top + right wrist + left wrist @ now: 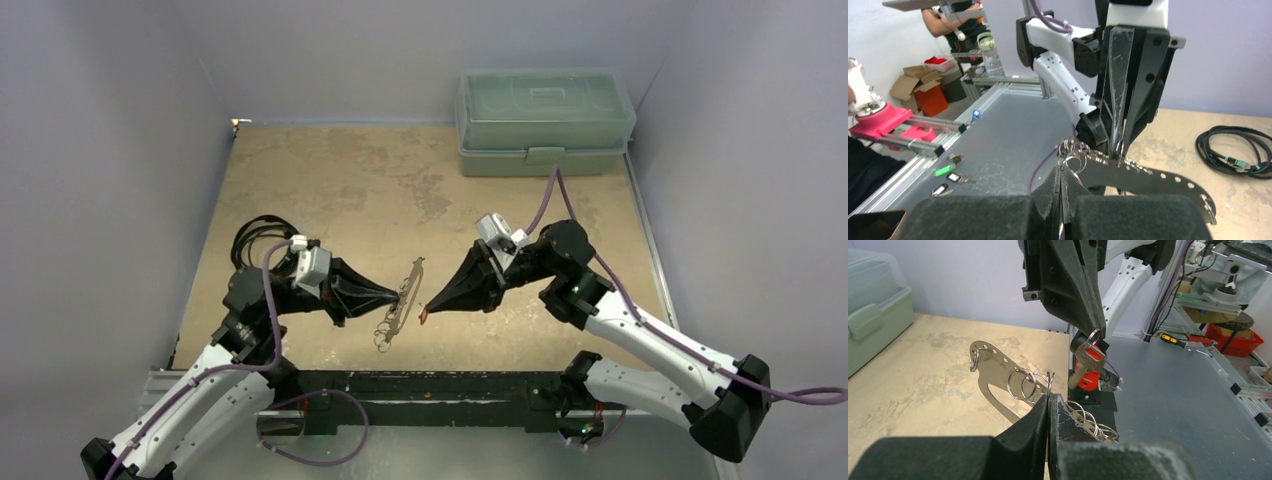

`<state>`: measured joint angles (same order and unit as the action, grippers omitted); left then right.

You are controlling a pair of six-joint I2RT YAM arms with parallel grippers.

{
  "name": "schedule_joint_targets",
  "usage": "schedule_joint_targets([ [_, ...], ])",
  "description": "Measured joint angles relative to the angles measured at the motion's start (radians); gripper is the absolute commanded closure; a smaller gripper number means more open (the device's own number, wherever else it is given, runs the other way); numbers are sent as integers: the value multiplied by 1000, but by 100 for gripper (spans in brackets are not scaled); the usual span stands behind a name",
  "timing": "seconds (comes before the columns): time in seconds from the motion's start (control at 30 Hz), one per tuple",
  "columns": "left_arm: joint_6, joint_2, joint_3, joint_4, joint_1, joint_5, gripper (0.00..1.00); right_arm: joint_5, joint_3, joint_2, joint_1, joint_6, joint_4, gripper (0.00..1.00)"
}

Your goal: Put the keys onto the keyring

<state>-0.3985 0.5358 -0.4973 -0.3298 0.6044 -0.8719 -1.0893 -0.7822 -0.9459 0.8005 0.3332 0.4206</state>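
Note:
The keyring (400,298), a flat oval loop with several thin silver wire rings, hangs in the air between my arms above the table's near middle. My left gripper (399,293) is shut on one of its wire rings, as the left wrist view shows (1049,401), with the flat loop (993,371) sticking out to the left. My right gripper (428,307) is shut on the key's small wire ring. The key's red head (1088,375) hangs below the right fingertips (1096,330), just right of the keyring. In the right wrist view my right gripper (1061,172) sits a short way from the keyring (1158,181).
A grey-green lidded plastic box (545,120) stands at the back right of the tan table (330,180). A coiled black cable (260,235) lies behind my left arm and shows in the right wrist view (1233,150). Grey walls stand on three sides.

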Motion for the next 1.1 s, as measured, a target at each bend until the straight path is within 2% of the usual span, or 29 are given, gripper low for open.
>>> schedule_joint_targets([
  [0.4, 55, -11, 0, 94, 0, 70, 100, 78, 1, -79, 0, 132, 192, 100],
  [1.1, 89, -43, 0, 137, 0, 114, 100, 143, 49, -166, 13, 240, 297, 100],
])
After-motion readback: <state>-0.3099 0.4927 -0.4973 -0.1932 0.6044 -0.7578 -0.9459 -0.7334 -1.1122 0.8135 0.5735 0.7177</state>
